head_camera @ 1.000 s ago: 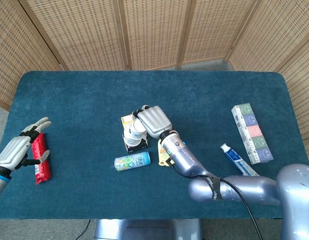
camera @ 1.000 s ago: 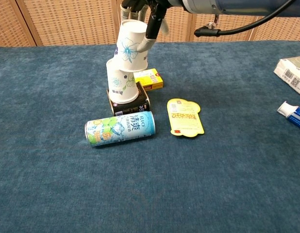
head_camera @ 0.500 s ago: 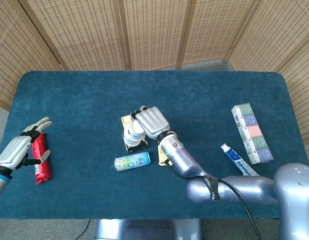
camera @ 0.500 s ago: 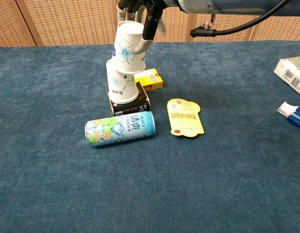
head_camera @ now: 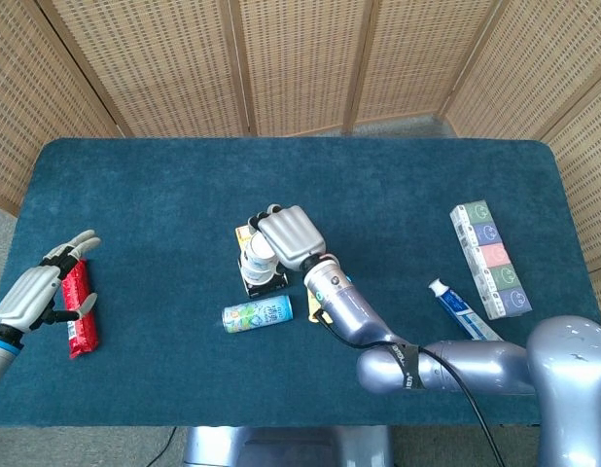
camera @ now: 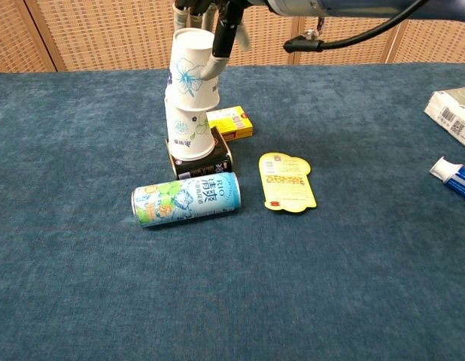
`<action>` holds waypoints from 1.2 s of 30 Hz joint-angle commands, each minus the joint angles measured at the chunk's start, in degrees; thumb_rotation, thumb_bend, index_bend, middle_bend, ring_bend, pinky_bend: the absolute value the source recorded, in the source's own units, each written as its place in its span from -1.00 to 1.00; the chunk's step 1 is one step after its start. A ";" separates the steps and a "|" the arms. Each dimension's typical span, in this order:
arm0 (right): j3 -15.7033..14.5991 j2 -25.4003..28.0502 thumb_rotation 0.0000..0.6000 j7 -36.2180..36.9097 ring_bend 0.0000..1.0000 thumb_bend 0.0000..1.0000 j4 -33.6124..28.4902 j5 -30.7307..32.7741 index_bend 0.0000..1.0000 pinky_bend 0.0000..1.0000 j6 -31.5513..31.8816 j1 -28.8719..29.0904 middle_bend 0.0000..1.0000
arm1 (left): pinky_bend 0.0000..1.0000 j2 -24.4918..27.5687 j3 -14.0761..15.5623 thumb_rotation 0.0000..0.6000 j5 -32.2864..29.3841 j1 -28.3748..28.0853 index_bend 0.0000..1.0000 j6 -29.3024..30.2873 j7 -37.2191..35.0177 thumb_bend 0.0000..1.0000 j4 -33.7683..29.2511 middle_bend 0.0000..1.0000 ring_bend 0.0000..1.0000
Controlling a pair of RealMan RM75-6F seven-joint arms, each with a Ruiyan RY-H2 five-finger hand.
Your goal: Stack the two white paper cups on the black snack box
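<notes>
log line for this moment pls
right hand: holds upper cup over lower cup | lower cup: on black box | left hand: open, idle

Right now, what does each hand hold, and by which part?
The right hand holds the upper paper cup by its side wall, from the side. The left hand holds nothing.

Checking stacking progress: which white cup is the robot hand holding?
The upper cup, gripped by the right robot hand; the lower cup stands free on the black snack box.
</notes>
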 commanded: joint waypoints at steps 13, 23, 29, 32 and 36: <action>-0.41 -1.37 1.00 -1.49 -0.51 -0.55 1.97 2.68 -0.35 0.23 -0.68 1.78 -0.24 | -0.85 -0.23 0.09 1.00 -0.04 -0.02 -1.00 -0.04 -0.27 -0.05 0.38 -1.00 -1.00; -1.12 0.99 1.00 -2.43 -0.67 -0.55 0.45 4.47 -0.66 0.13 0.70 1.26 -0.40 | -0.85 -0.03 0.03 1.00 0.02 -0.23 -1.00 -0.17 -0.12 -0.05 0.18 -1.00 -1.00; -2.21 3.47 1.00 -2.05 -0.75 -0.55 -0.89 3.49 -0.83 0.11 2.88 -0.97 -0.47 | -0.89 0.45 0.09 1.00 0.00 -0.53 -1.00 -0.66 1.14 -0.04 -0.88 -1.00 -1.00; -2.87 4.78 1.00 -1.25 -0.81 -0.55 -1.39 1.78 -0.89 0.07 4.60 -2.81 -0.50 | -0.91 0.71 0.10 1.00 -0.17 -0.47 -1.00 -0.62 1.80 -0.05 -1.58 -1.00 -1.00; -3.91 6.41 1.00 1.10 -0.88 -0.51 -1.56 -1.92 -0.95 -0.02 6.84 -6.21 -0.55 | -0.93 1.08 0.14 1.00 -0.28 -0.27 -1.00 -0.33 2.73 -0.05 -2.44 -1.00 -1.00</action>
